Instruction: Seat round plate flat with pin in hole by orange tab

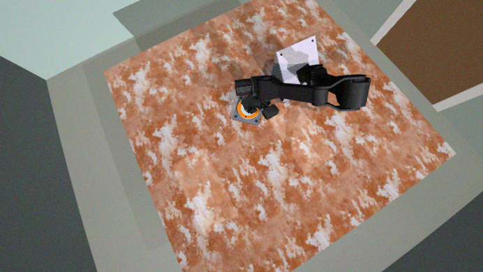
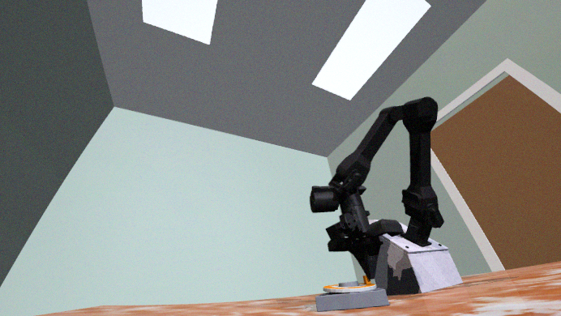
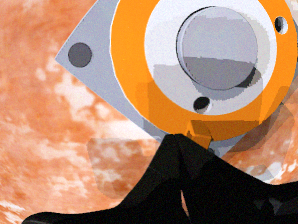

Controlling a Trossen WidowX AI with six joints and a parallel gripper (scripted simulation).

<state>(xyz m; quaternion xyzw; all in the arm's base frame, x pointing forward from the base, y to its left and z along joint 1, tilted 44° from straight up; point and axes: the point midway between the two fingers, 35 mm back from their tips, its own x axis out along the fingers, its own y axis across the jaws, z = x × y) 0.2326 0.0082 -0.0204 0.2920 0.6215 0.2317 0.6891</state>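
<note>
Down at the near edge of the plate (image 3: 200, 50), my tool (image 3: 182, 145) is fully closed with nothing between its fingers, tips pressed against the orange tab (image 3: 216, 129). I keep them shut because a narrow, stiff point suits pushing sideways on the tab to turn the plate around the post (image 3: 216, 46). The plate sits on the grey base (image 2: 352, 300), which rests on the tabletop (image 1: 244, 195) just in front of my mount. From the exterior view the plate looks slightly raised off the base, so I judge the hole by the tab (image 3: 201, 103) is not yet over the pin, which I cannot see. More turning seems needed, then a clean retreat.
</note>
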